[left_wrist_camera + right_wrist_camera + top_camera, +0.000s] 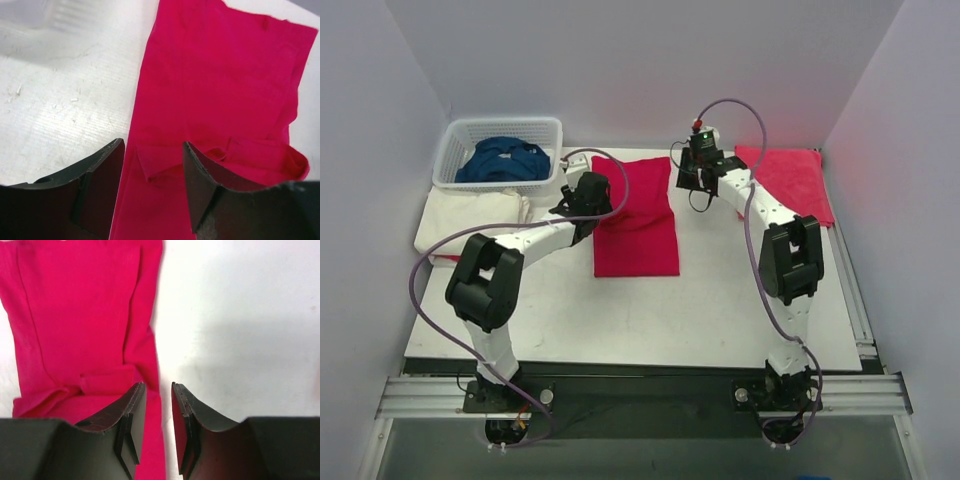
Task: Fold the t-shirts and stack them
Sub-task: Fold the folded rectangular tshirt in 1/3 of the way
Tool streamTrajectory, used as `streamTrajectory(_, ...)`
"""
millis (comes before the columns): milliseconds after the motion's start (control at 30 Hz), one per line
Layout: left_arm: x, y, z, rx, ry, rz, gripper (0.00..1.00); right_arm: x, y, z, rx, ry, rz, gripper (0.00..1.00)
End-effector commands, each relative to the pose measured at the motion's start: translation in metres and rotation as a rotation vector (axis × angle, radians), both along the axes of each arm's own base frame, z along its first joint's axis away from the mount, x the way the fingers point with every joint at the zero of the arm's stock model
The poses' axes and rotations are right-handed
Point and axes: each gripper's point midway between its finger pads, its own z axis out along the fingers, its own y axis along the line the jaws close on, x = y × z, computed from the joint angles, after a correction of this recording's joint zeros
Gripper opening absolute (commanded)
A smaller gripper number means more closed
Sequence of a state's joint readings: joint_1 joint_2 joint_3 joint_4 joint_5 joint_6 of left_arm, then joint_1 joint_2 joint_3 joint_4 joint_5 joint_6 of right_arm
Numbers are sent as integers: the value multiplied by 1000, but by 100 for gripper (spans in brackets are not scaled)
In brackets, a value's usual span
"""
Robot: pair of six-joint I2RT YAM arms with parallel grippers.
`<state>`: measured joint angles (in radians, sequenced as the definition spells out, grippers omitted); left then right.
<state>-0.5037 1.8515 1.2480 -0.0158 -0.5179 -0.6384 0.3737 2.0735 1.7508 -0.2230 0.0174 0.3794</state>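
Note:
A crimson red t-shirt [636, 218] lies folded into a long strip in the middle of the table. My left gripper [584, 196] hovers at the strip's left far edge. In the left wrist view its jaws [153, 145] are open over the red fabric [215, 75] and a small folded flap, holding nothing. My right gripper [692, 172] is at the strip's right far corner. Its jaws [158, 386] stand slightly apart above the red shirt's [85, 315] edge. A dark blue t-shirt [502, 160] sits in the basket. A cream-white t-shirt [470, 218] lies at the left.
The white lattice basket [552, 128] stands at the back left. A second folded red cloth [792, 180] lies at the back right, behind the right arm. The walls close in on three sides.

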Motion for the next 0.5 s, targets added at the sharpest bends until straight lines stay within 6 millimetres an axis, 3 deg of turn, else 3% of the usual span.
streamTrajectory(0,15,-4,71,-47,-185,-17,60,-4,-14,27,-10,-19,-9,28)
streamTrajectory(133,-10,0,64,-49,-130,-59,60,-43,-20,6,-27,61,8,25)
streamTrajectory(167,-20,0,48,-51,-89,-79,60,-52,-19,3,-29,75,20,24)
streamTrajectory(233,-32,-2,42,-68,-59,-110,59,-76,-15,-11,-37,118,51,22)
streamTrajectory(333,-46,-8,25,-92,-6,-159,58,-94,-13,-20,-44,143,66,22)
streamTrajectory(467,-53,-23,4,-132,55,-221,58,-100,3,-28,-31,158,105,21)
